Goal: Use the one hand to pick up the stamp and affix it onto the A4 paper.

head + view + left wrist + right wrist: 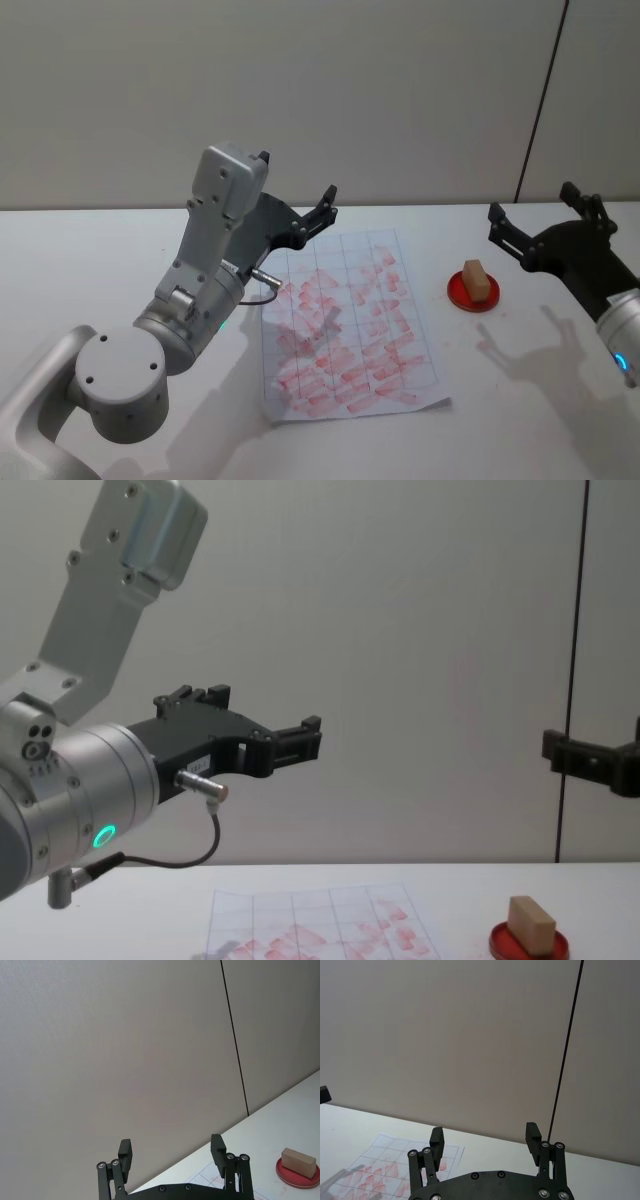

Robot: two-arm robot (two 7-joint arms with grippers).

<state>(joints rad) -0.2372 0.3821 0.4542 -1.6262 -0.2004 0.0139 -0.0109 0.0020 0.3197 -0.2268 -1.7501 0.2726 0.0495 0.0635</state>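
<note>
While both grippers, left (297,190) and right (530,210), hover with fingers spread empty, we see the stamp (476,279) resting on the red ink pad between them, plain wall (300,90) behind.

Stamp (477,279) on ink pad (472,293), open table all round; right claw (541,222) raised nearby, unobstructed.

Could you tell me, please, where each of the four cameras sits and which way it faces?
Head: high, looking down at the table; both arms, the A4 paper, the stamp on the red ink pad.
Chest: low, looking across; the left gripper, raised.
Left wrist: behind its open fingers, facing the wall.
Right wrist: behind the right gripper, open, facing the wall.
Head, chest and left wrist share the stamp.
</note>
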